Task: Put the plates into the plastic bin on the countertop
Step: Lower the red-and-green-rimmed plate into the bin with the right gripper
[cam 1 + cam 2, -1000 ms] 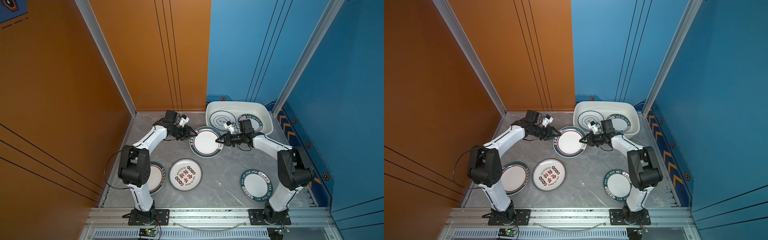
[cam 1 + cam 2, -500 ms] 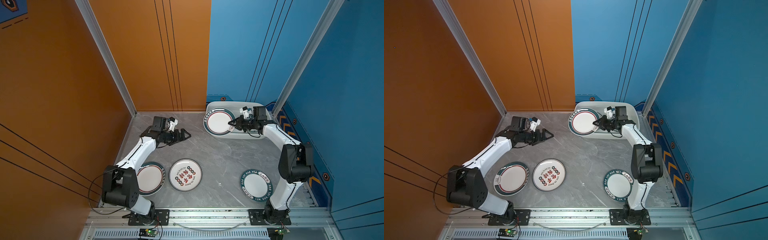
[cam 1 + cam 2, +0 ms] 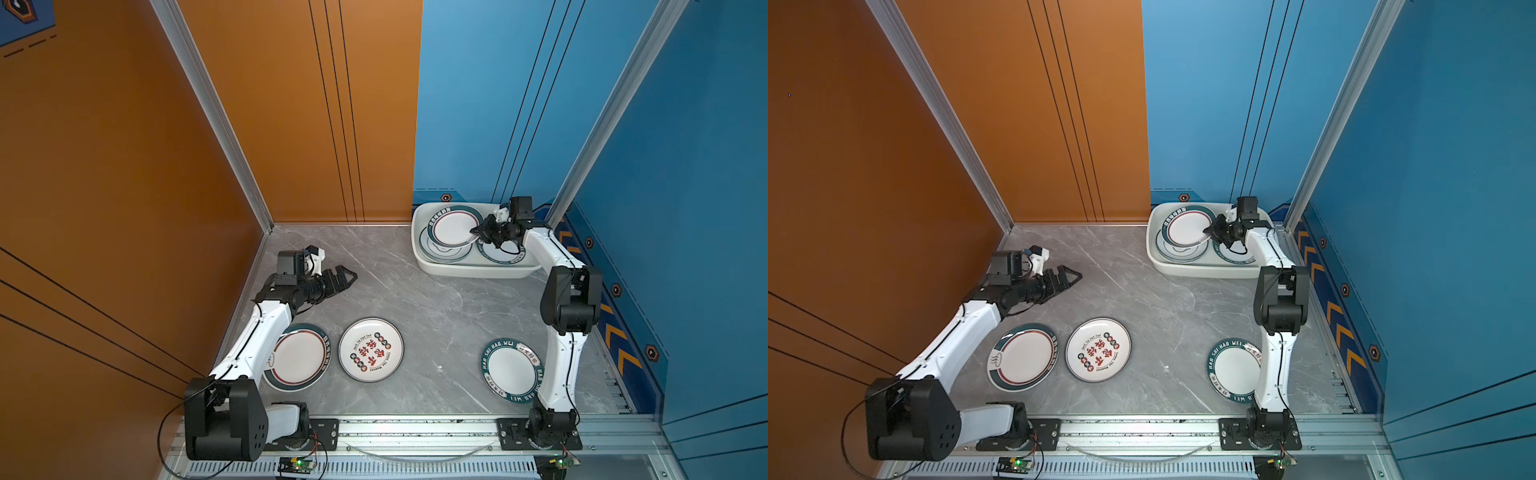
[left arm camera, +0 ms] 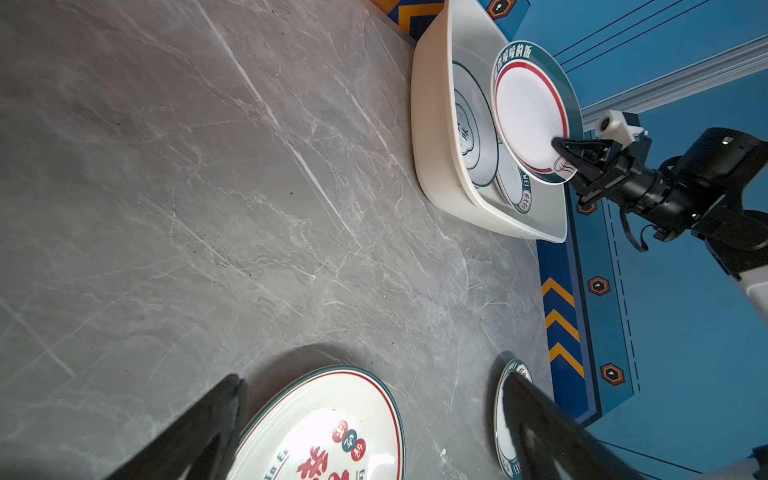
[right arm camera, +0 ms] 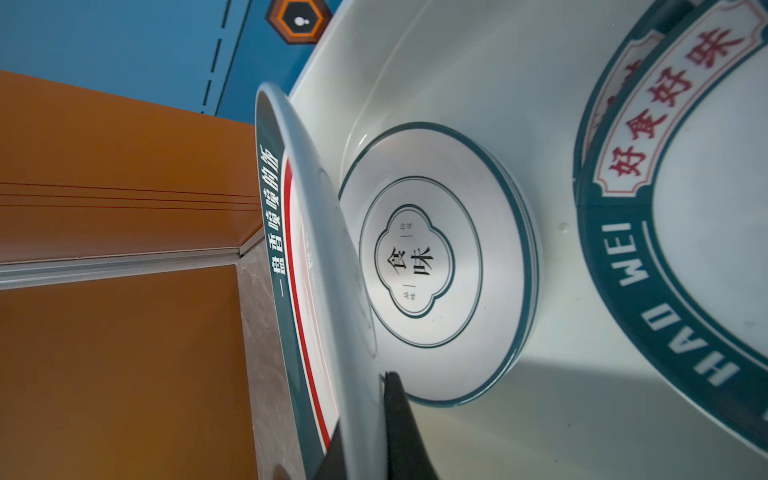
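Green-rimmed plate (image 3: 453, 226) has swung from centre over the bin (image 3: 469, 270) at one o'clock, right claw (image 3: 476, 230) clamping it; left claw (image 3: 347, 276) released, empty; drop's next.

The raised plate (image 3: 453, 227) partly hides the lower plate (image 3: 441, 254) (in both top views).

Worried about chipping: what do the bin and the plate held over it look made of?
The bin looks like moulded plastic: glossy white, rounded corners, rolled rim. The held plate could be glazed ceramic or melamine: glossy, printed green band.
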Robot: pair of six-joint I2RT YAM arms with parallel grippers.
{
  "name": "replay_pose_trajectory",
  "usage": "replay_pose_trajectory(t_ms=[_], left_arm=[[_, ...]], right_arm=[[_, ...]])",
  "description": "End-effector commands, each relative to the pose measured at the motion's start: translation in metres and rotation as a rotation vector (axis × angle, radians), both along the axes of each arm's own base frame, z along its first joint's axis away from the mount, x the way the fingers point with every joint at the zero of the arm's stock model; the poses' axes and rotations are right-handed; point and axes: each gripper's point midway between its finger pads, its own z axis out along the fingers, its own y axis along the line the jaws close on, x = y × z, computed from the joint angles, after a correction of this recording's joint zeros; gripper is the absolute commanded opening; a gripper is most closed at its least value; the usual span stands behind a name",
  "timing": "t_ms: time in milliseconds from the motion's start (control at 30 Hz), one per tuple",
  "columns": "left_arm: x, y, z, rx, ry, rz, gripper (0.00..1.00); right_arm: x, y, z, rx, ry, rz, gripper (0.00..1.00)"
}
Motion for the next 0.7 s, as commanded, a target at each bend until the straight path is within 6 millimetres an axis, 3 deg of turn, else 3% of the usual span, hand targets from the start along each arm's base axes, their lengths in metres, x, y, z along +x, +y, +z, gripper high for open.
replay_pose_trajectory(t_ms=[0, 367, 667], left_arm=[[-0.005, 0.005, -0.004, 0.020, -0.004, 0.001, 0.98], [-0.006, 0.007, -0.005, 0.015, -0.001, -0.009, 0.98], [-0.006, 0.008, -0.011, 0.017, 0.010, -0.017, 0.98]], right_arm=[[0.003, -0.001, -0.001, -0.023, 0.029, -0.024, 0.00], [0.005, 0.008, -0.042, -0.042, 0.096, -0.012, 0.00], [0.006, 0.007, -0.061, -0.061, 0.136, -0.017, 0.02]])
